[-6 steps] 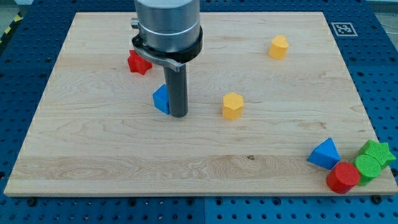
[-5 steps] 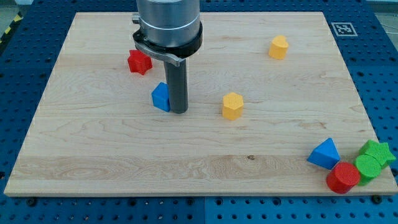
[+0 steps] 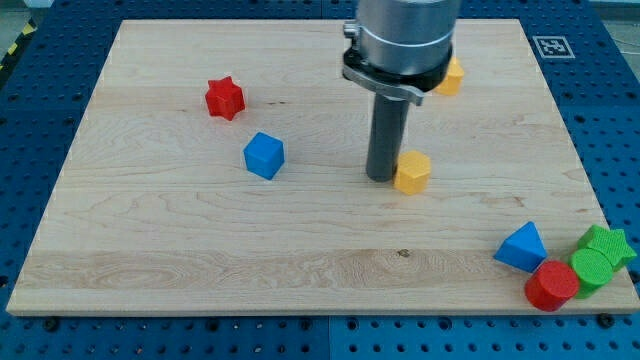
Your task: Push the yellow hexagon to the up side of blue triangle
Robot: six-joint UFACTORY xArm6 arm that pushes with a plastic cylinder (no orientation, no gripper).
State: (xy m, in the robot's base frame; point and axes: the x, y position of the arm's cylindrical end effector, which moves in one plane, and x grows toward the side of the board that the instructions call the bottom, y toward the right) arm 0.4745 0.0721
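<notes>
One camera view takes in the whole pale wooden surface (image 3: 150,250), where my tip (image 3: 379,178) rests against the view's left side of the yellow hexagonal block (image 3: 411,172), touching it or very nearly so. As end effector there is only the straight dark rod, with nothing to open or close and nothing held; it can only shove. The blue triangular block (image 3: 521,247) lies well apart from the hexagon, toward the view's bottom right, just beside a red cylinder block (image 3: 551,285) and two green blocks (image 3: 600,256). A blue cube (image 3: 264,155) and a red star-shaped block (image 3: 225,98) sit off to the view's left, and a second yellow block (image 3: 451,76) shows partly behind the arm near the view's top. The step in hand looks like the push itself, with the hexagon only partway there. Next, I judge, the push should carry it rightward until it sits directly above the triangle, stopping short of it.
</notes>
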